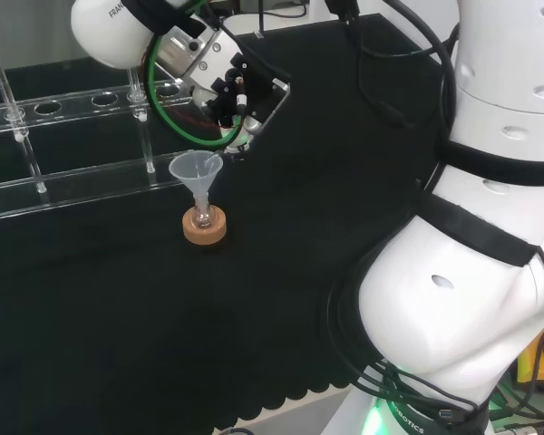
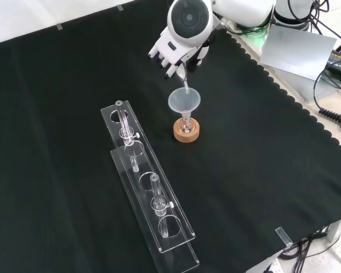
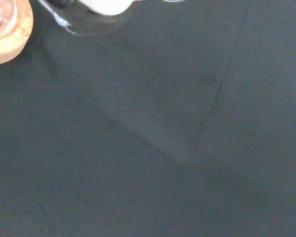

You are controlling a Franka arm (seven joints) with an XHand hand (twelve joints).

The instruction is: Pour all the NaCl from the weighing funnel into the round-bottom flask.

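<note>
A small round-bottom flask stands on a cork ring with a clear plastic funnel in its neck. The same funnel and cork ring are near the middle of the front view. My hand hovers just above and to the right of the funnel in the head view, fingers curled round a clear weighing funnel. Its thin stem slants down from the hand onto the funnel's rim. In the wrist view, the cork ring sits at a corner beside the funnel's rim. Any NaCl is too small to see.
A long clear acrylic rack with round holes and a few glass tubes lies to the left in the head view. In the front view the rack runs down toward the near edge. The cloth's scalloped edge is to the right.
</note>
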